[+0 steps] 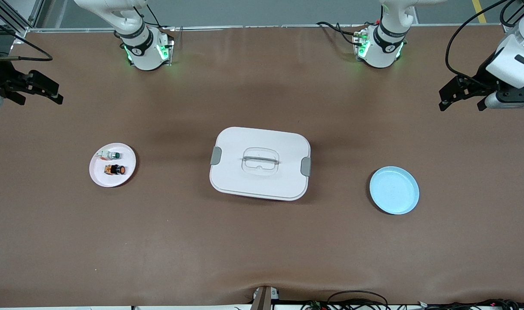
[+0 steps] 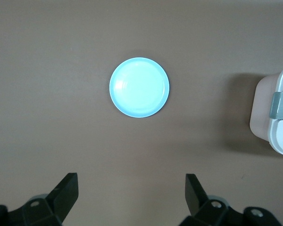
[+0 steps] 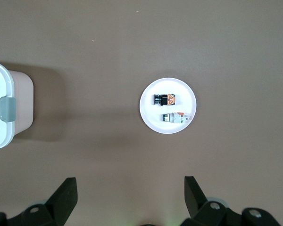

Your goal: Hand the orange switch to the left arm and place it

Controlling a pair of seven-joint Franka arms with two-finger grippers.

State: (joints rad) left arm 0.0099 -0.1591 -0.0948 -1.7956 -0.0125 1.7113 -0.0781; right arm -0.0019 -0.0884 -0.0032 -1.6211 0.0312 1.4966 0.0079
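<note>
Start step, nothing grasped. Right gripper (image 1: 33, 92) and left gripper (image 1: 462, 97) released, high at table ends. Switch (image 1: 115, 169) on pink plate (image 1: 99, 177), apparently untouched. Next: right descends onto switch, skirting box (image 1: 259, 189).

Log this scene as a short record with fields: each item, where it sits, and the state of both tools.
orange switch: on the pink plate, nearer the front camera than the green switch
pink plate: toward the right arm's end of the table
box: table centre, lid on, between the two plates
blue plate: toward the left arm's end, nothing on it
left tool: open, holds nothing, above the table's end past the blue plate
right tool: open, holds nothing, above the table's end past the pink plate
</note>
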